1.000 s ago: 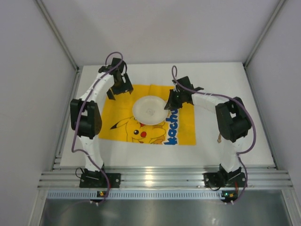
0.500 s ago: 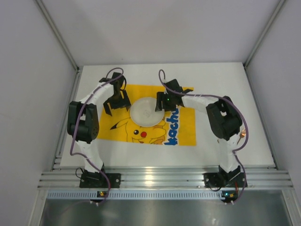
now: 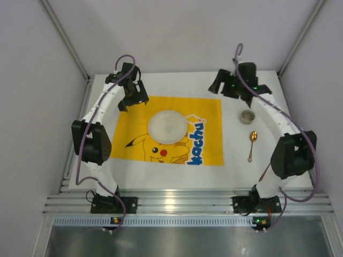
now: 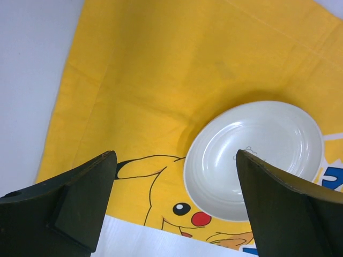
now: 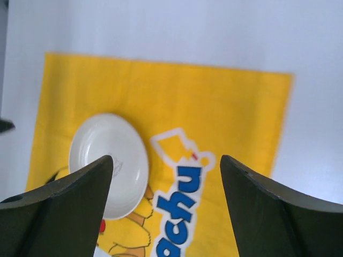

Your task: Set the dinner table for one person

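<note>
The white dinner table (image 3: 161, 176) carries a yellow Pikachu mat (image 3: 203, 115) with a round white plate (image 3: 168, 127) near its middle. A small cup (image 3: 247, 116) and a gold spoon (image 3: 252, 144) lie on the table right of the mat. My left gripper (image 3: 129, 100) hovers open over the mat's far left corner, nothing between its fingers (image 4: 69, 209); the plate (image 4: 254, 158) lies ahead to its right. My right gripper (image 3: 218, 88) hangs open and empty above the table beyond the mat's far right corner. In its view the plate (image 5: 110, 163) and mat (image 5: 225, 118) lie well below.
A ribbed aluminium rail (image 3: 182, 203) runs along the near edge, with both arm bases on it. Grey walls and slanted frame posts (image 3: 67, 43) close in the table on the left, right and back.
The right gripper has opened at the plate's right edge and swung up and back to the far right, uncovering the cup and spoon. The left gripper has risen slightly.
</note>
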